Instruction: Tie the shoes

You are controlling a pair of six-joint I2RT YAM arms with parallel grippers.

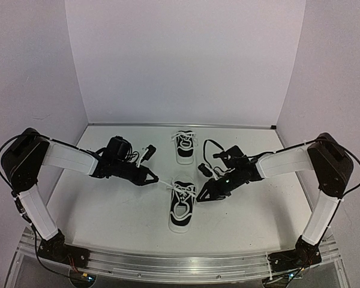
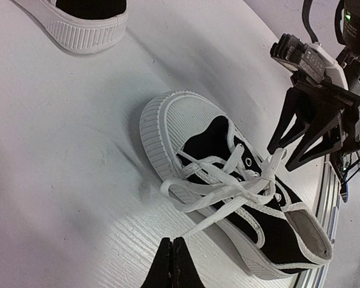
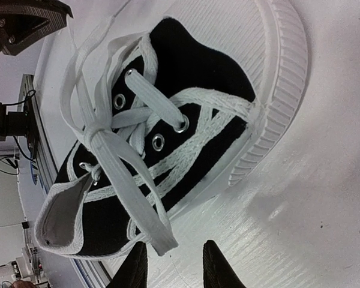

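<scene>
The near shoe lies mid-table with its toe pointing away and its white laces crossed into a knot. It also shows in the left wrist view and the right wrist view. The far shoe stands behind it. My left gripper is shut at the shoe's left, and a straight lace strand runs right to its tips, seemingly pinched there. My right gripper is open at the shoe's right. A flat lace end lies between its fingers, unclamped.
White walls close the table at the back and both sides. A metal rail runs along the near edge just behind the near shoe's heel. The far shoe's sole shows at the top of the left wrist view.
</scene>
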